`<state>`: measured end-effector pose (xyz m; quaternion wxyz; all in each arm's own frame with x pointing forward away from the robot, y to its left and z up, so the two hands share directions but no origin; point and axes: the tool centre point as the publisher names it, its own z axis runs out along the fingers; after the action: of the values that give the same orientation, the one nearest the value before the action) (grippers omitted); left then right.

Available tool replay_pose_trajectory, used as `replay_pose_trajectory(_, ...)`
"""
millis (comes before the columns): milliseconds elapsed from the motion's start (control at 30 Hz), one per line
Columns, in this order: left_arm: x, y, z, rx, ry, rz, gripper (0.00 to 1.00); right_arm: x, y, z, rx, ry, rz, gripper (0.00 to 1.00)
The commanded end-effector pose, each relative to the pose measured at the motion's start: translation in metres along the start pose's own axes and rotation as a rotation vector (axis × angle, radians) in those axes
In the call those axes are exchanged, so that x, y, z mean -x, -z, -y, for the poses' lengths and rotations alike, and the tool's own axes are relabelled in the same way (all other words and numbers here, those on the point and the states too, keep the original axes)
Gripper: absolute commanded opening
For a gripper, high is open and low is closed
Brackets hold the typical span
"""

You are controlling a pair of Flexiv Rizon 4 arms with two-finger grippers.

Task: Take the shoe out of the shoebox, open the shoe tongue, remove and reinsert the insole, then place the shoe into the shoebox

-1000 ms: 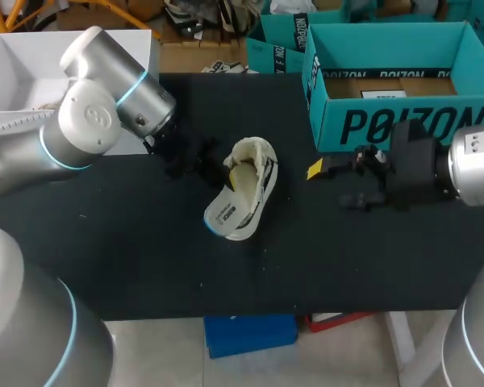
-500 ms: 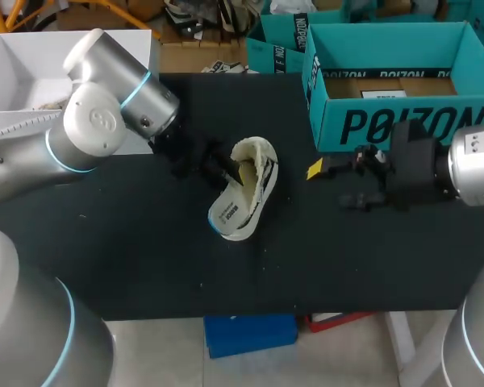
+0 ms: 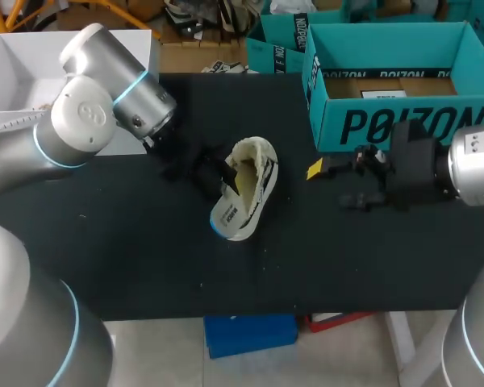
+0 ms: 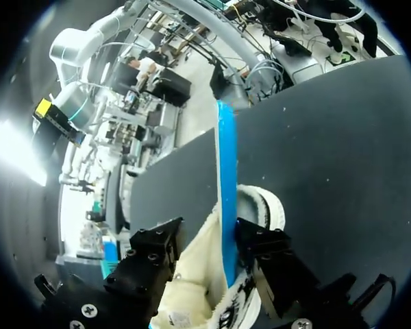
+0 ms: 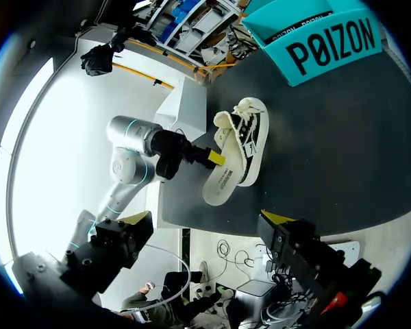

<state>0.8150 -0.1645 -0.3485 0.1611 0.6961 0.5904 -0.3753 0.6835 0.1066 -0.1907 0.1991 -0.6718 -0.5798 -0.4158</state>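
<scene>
1. Right now the shoe [image 3: 244, 189] stands on its sole near the middle of the desk [image 3: 145, 258], outside the teal shoebox [image 3: 387, 121] at the far right corner.
2. My left gripper [image 3: 223, 173] sits at the shoe's opening; I cannot tell whether it is clamped.
3. My right gripper [image 3: 332, 185] hangs spread wide apart just in front of the shoebox.

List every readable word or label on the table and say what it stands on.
"POIZON": large black letters on the front wall of the teal shoebox.
White label inside the shoebox: too small to read.
Dark print on the shoe, near its heel: too blurred to read.
</scene>
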Motion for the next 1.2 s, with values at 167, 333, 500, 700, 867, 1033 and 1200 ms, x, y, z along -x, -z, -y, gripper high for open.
replay_pose_trajectory(167,-0.002,0.001,0.015,-0.03,-0.013,-0.033,0.37,0.0,0.0,0.0,0.0,0.0,0.001,1.0)
replay_pose_trajectory(333,-0.003,0.001,0.017,-0.042,-0.017,-0.045,0.13,0.0,0.0,0.0,0.0,0.0,0.001,1.0)
replay_pose_trajectory(500,-0.003,0.0,0.016,-0.048,-0.022,-0.042,0.0,0.0,0.0,0.0,0.0,0.0,0.001,1.0)
replay_pose_trajectory(700,-0.006,-0.001,0.013,-0.045,-0.02,-0.015,0.0,0.0,0.0,0.0,0.0,0.0,0.001,1.0)
replay_pose_trajectory(867,-0.009,-0.003,0.008,-0.038,-0.016,0.002,0.0,0.0,0.0,0.0,0.0,0.0,0.001,1.0)
replay_pose_trajectory(1033,-0.008,-0.004,0.003,-0.012,-0.022,0.005,0.0,0.0,0.0,0.0,0.0,0.0,0.001,1.0)
replay_pose_trajectory(1200,-0.007,-0.004,-0.003,0.014,-0.031,0.013,0.0,0.0,0.0,0.0,0.0,0.0,0.001,1.0)
